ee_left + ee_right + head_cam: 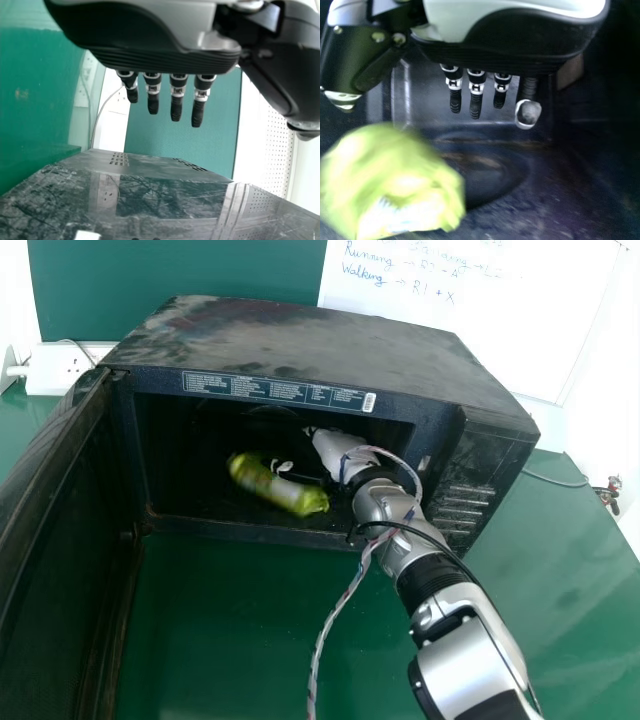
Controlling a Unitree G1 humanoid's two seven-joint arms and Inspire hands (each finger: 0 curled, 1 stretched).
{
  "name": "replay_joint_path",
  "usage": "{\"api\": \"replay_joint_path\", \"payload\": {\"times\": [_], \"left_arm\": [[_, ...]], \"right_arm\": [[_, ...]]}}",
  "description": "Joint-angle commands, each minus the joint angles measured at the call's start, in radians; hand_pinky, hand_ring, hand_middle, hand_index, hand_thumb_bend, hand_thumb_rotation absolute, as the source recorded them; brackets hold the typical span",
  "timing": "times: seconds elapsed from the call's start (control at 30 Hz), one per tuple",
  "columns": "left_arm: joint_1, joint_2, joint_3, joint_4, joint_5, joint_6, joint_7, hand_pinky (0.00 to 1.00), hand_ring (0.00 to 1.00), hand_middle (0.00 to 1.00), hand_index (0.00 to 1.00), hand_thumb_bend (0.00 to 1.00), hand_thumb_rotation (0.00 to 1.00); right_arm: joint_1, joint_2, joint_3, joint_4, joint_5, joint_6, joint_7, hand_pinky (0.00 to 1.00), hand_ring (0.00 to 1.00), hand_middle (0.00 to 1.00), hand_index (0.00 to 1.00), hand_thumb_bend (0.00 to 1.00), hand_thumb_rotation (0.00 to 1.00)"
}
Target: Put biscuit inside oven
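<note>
The biscuit packet is yellow-green and white, the oven black with grey smudges, the tabletop green.

And here's the dark microwave oven, its door swung wide at nine o'clock, with a yellow-green biscuit packet lying inside, slanting from ten to four! In comes the right arm from five o'clock, the right hand inside the cavity at the packet's two o'clock, while beyond the oven a whiteboard stands at one o'clock and green tabletop spreads at six.
</note>
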Motion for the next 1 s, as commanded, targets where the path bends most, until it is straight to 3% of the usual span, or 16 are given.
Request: {"api": "replay_joint_path", "payload": {"times": [0.0, 0.2, 0.77, 0.97], "left_arm": [[0.006, -0.006, 0.002, 0.009, 0.000, -0.009, -0.001, 0.93, 0.88, 0.90, 0.91, 0.85, 1.00], [0.005, 0.002, 0.003, 0.015, 0.004, -0.002, 0.004, 0.95, 0.90, 0.91, 0.92, 0.88, 1.00], [0.002, 0.003, 0.000, 0.015, 0.015, -0.006, 0.013, 0.94, 0.89, 0.91, 0.92, 0.87, 1.00], [0.003, 0.003, 0.000, 0.013, 0.026, -0.006, 0.020, 0.96, 0.89, 0.91, 0.92, 0.88, 1.00]], "right_arm": [[0.013, -0.007, -0.012, -0.018, 0.017, -0.016, -0.014, 0.00, 1.00, 0.93, 0.94, 0.94, 0.82], [0.029, -0.033, -0.027, -0.071, 0.042, -0.038, -0.011, 0.00, 1.00, 0.97, 1.00, 0.94, 0.88], [0.105, -0.097, -0.054, -0.242, 0.066, -0.080, -0.009, 0.00, 1.00, 0.93, 0.99, 0.90, 0.85], [0.174, -0.138, -0.070, -0.384, 0.071, -0.083, 0.017, 0.00, 1.00, 0.93, 1.00, 0.90, 0.86]]}}
